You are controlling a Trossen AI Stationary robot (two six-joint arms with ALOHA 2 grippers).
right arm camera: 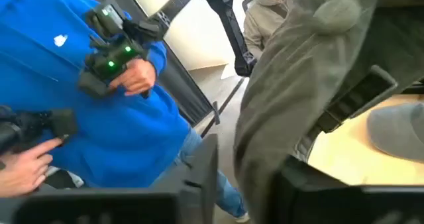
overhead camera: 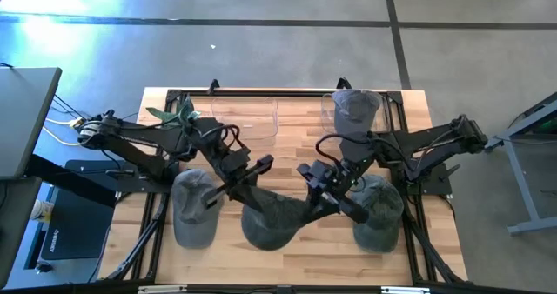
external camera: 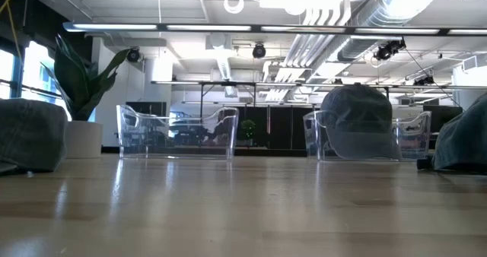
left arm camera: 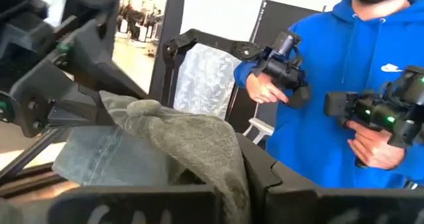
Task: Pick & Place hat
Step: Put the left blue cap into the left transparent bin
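An olive-green hat [overhead camera: 274, 217] is between both grippers near the table's near edge. My left gripper [overhead camera: 237, 188] is shut on its left side and my right gripper [overhead camera: 324, 198] on its right side. In the right wrist view the hat [right arm camera: 301, 85] shows its top button [right arm camera: 338, 12]. In the left wrist view it is bunched cloth [left arm camera: 192, 144]. The low view does not show this hat. Two more grey hats lie on the table, one on the left [overhead camera: 193, 209] and one on the right [overhead camera: 380, 211]. My left gripper pinches the olive hat's left edge [left arm camera: 228, 174] between its two fingers, coming in slanting from the far left. The cloth bunches into folds over the fingers. The hat's underside does not touch the table. My right gripper pinches the hat's right side [right arm camera: 262, 164] between its two fingers, slanting in from the far right. The crown runs away from the fingers with its button end farthest from them.
Two clear bins stand along the far edge: the left one [overhead camera: 248, 116] holds nothing, the right one [overhead camera: 355, 111] holds a grey hat [external camera: 361, 124]. A potted plant [external camera: 80, 97] stands at the far left. A person in a blue hoodie [left arm camera: 371, 65] stands beyond the near edge.
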